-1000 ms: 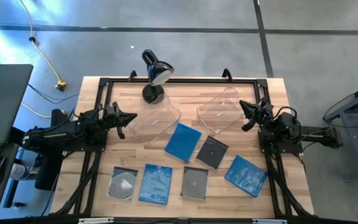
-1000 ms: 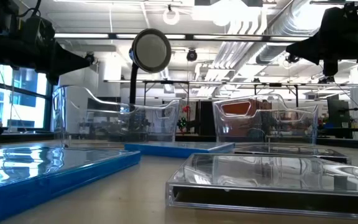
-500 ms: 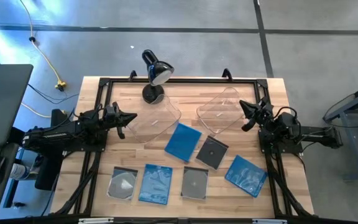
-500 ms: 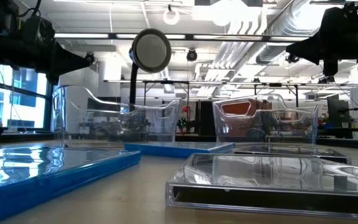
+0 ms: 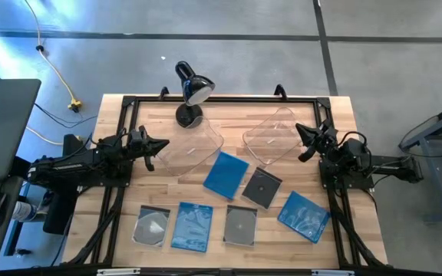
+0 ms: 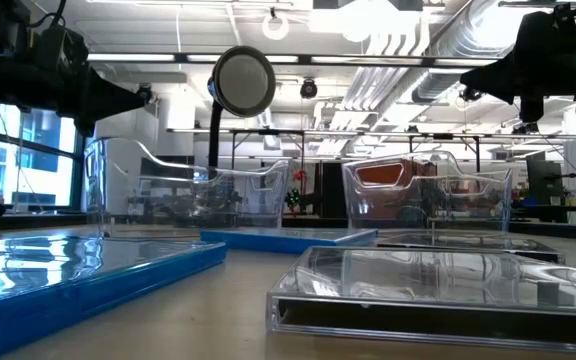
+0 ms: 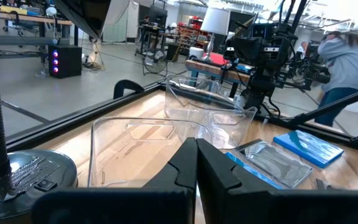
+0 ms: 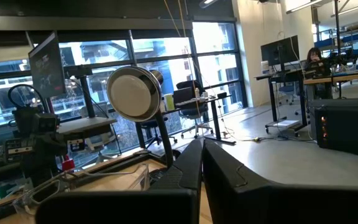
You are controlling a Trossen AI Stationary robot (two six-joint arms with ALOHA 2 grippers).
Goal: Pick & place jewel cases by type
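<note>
Several jewel cases lie flat on the wooden table. In the high view three are bright blue and three dark grey with a disc showing. My left gripper hovers shut at the left clear bin's left side. My right gripper hovers shut just right of the right clear bin. Both are above the table and touch nothing. The left wrist view shows its shut fingers pointing over both bins; the right wrist view shows shut fingers too.
A black desk lamp stands on its round base at the table's far edge, just behind the left clear bin. A black frame runs around the tabletop. In the low view a blue case and a clear case fill the foreground.
</note>
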